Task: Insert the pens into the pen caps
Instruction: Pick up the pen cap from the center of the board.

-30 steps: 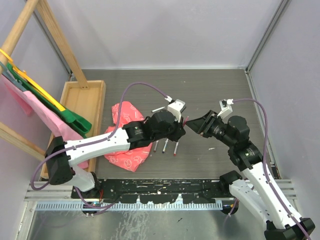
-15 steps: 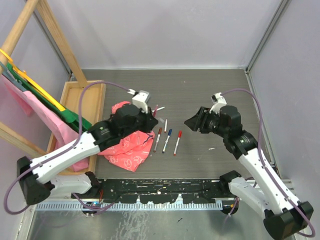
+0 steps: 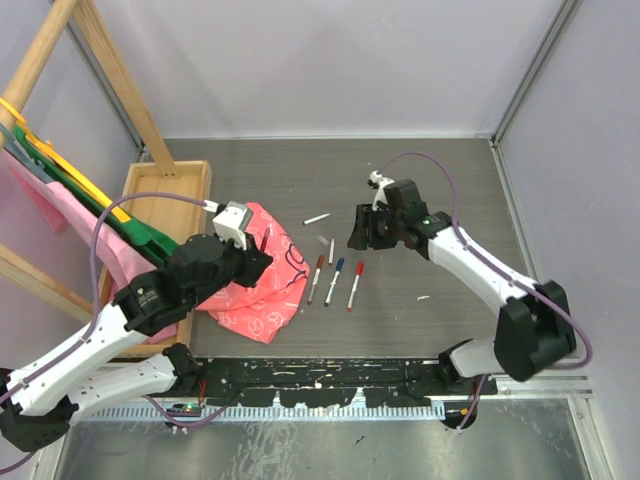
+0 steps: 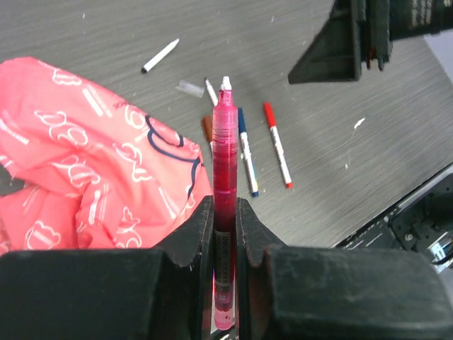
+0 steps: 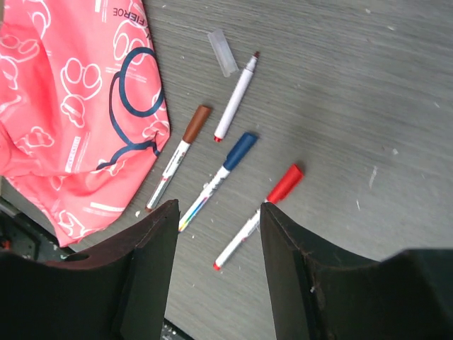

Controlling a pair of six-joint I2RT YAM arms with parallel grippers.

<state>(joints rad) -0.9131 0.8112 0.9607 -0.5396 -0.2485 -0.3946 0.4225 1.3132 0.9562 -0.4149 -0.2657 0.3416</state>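
The right gripper [image 3: 360, 230] hangs over the middle of the table [image 3: 440, 200], its fingers spread with nothing between them. The uncapped pen [image 5: 236, 95] lies flat just left of it and a little nearer. Its long axis runs roughly near to far, with the dark tip at the far end. The clear cap [image 5: 223, 52] lies just left of that tip, not touching it.

On the near side of this pen, the brown-capped pen [image 5: 177, 166], blue-capped pen [image 5: 216, 180] and red-capped pen [image 5: 258, 216] lie side by side. A second bare pen [image 3: 317, 218] lies farther off, slanted.

The left gripper [image 4: 224, 205] is well to the left, over the pink cloth [image 3: 250, 300]. It is pinching a pink pen [image 4: 225, 142] that points out along its fingers.

The right arm is therefore clearly the nearer one. It would probably need to shift left and set its fingers across the barrel.
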